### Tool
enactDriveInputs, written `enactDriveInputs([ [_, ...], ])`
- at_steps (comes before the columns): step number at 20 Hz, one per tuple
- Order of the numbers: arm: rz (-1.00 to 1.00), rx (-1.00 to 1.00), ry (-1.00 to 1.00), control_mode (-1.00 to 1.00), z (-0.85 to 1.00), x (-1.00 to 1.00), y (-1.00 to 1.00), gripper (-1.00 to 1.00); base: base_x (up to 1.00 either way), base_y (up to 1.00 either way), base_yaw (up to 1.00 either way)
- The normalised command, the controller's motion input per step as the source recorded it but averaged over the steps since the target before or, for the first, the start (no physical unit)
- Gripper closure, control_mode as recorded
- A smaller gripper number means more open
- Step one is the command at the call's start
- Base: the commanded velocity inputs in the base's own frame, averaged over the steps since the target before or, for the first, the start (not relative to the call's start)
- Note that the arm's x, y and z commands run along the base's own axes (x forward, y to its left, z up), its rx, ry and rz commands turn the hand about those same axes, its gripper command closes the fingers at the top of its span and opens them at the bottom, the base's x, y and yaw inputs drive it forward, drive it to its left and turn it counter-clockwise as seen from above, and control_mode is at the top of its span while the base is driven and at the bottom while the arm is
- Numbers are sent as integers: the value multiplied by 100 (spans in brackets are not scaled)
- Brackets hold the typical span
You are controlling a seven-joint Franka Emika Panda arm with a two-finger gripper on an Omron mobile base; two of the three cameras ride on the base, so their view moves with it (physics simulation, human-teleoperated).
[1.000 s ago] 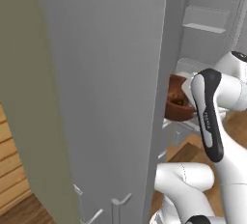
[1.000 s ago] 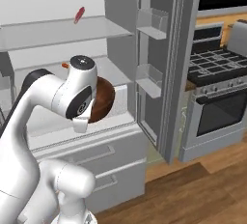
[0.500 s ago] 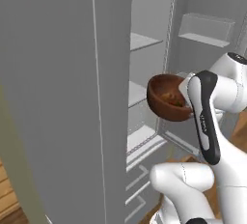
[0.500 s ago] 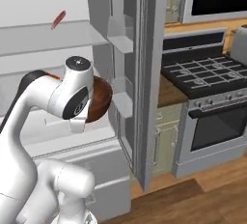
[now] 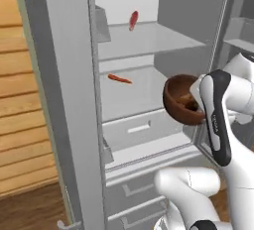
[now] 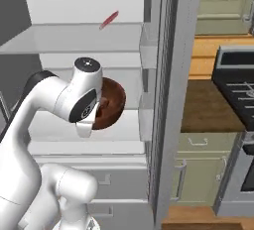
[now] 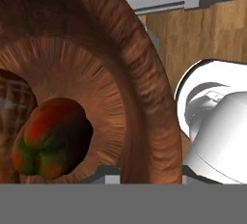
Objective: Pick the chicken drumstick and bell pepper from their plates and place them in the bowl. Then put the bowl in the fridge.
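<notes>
Holding the bowl [image 5: 181, 100] in front of the open fridge [image 5: 149, 40], the arm carries it level with the middle shelf [image 5: 134, 95], the bowl tipped so that its opening faces partly outward in the left base view. The gripper's fingers cannot be made out against the wood, so how the jaws stand on the rim cannot be told, though the bowl hangs at the end of the hand. In the hand view the bowl's thick rim [image 7: 144, 88] sweeps across, and inside it lies the bell pepper [image 7: 50, 146], red shading to green, beside a brown ridged shape at the left edge that may be the chicken drumstick [image 7: 9, 102]. Seen from the right base view, the bowl [image 6: 111, 102] sits just behind the white wrist, over the pale shelf and beside the fridge's inner door bins [image 6: 146, 120]. A small red item [image 5: 133, 20] rests on the upper shelf above the bowl, and an orange-red one [image 5: 120, 79] lies on the middle shelf to the bowl's left. A drawer [image 5: 139, 127] sits below.
</notes>
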Motion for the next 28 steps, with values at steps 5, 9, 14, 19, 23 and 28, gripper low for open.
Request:
enactDriveInputs([
  [5,0,0,0,100,0,0,0,100,1,-1,76],
  [9,0,0,0,100,0,0,0,100,0,-30,47],
  [14,0,0,0,100,0,0,0,100,54,-4,-7],
  [19,0,0,7,-100,-9,54,-14,100,9,-2,-1],
  [23,0,0,-12,-100,-46,67,-15,100,0,0,0],
  [28,0,1,-13,-100,-44,80,-13,100,0,0,0],
])
